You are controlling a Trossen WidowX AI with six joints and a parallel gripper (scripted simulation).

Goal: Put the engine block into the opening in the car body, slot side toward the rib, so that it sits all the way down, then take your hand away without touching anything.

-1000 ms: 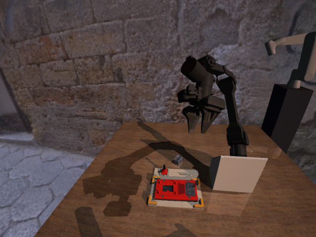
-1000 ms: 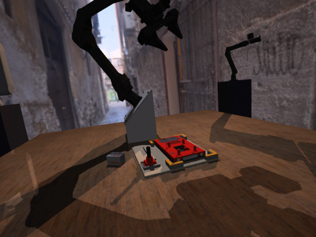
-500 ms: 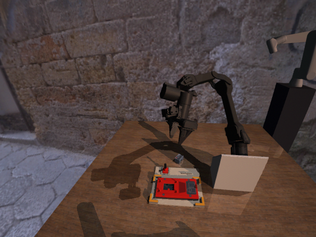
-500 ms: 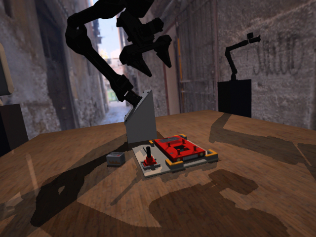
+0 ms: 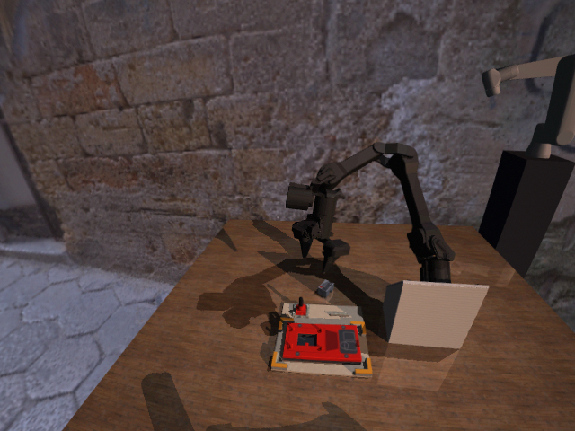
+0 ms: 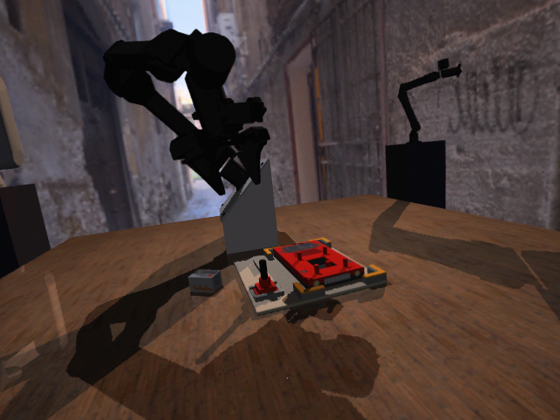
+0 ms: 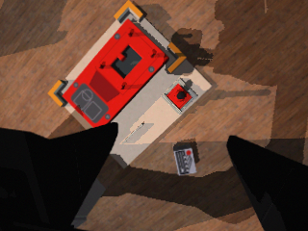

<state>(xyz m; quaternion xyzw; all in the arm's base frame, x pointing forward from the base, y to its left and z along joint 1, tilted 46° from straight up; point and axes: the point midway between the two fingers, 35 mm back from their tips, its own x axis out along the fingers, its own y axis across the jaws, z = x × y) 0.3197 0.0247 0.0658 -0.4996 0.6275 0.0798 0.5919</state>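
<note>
The engine block (image 5: 324, 289) (image 6: 205, 281) (image 7: 185, 160) is a small grey box with a red spot. It lies on the wooden table just off the base plate (image 5: 320, 368) (image 6: 271, 304) (image 7: 149, 115). The red car body (image 5: 327, 353) (image 6: 302, 267) (image 7: 96, 79) sits on that plate between orange corner stops. Its dark opening (image 5: 307, 339) (image 6: 324, 261) (image 7: 127, 62) is empty. My gripper (image 5: 315, 260) (image 6: 238, 185) (image 7: 172, 134) is open and empty. It hangs well above the table, over the engine block and a little behind it, fingers pointing down.
A red lever with a black knob (image 5: 300, 308) (image 6: 264, 282) (image 7: 181, 94) stands on the plate between the block and the car body. A slanted pale panel (image 5: 431, 315) (image 6: 250, 217) stands beside the plate in front of my arm's base. A black pedestal (image 5: 525, 208) (image 6: 415, 171) stands off the table.
</note>
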